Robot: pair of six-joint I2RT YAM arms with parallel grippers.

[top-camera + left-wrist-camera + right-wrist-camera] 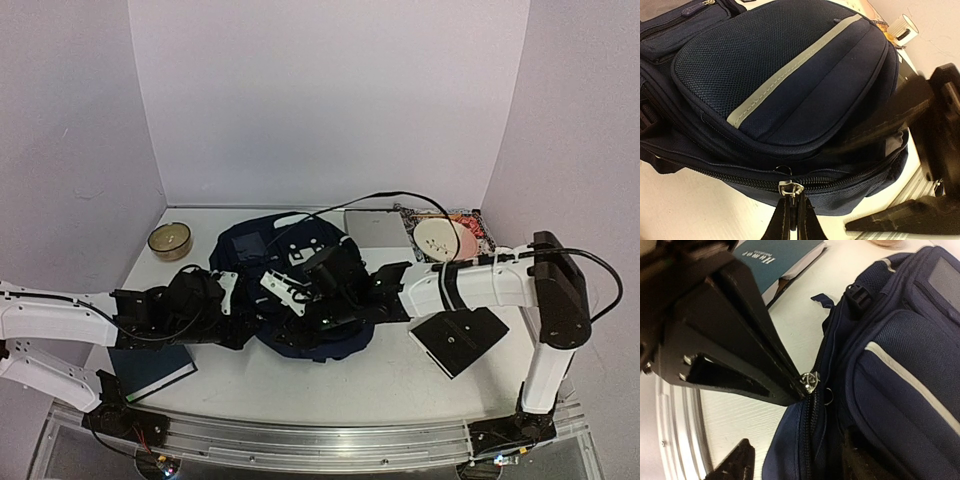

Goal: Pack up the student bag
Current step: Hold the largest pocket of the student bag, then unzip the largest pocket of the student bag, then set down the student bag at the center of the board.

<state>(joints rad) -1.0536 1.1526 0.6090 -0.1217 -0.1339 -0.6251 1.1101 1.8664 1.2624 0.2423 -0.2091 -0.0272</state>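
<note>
The navy student bag (285, 250) lies on its back mid-table, grey stripe on its front pocket (790, 65). My left gripper (792, 205) is shut on the metal zipper pull (791, 188) of the main zip at the bag's near edge; in the top view it (255, 325) comes in from the left. The right wrist view shows those fingers (740, 340) meeting the slider (810, 381). My right gripper (797, 465) is open and straddles the bag's side wall, one finger (735, 462) over the table, the other in the fold behind the zip. The zip below the slider looks open.
A teal book (150, 368) lies at the front left, also in the right wrist view (780, 260). A round bowl (169, 240) stands back left. A grey flat device (375, 228) and a patterned item with a pale plate (445, 238) lie at the back right. A black square panel (458, 340) lies front right.
</note>
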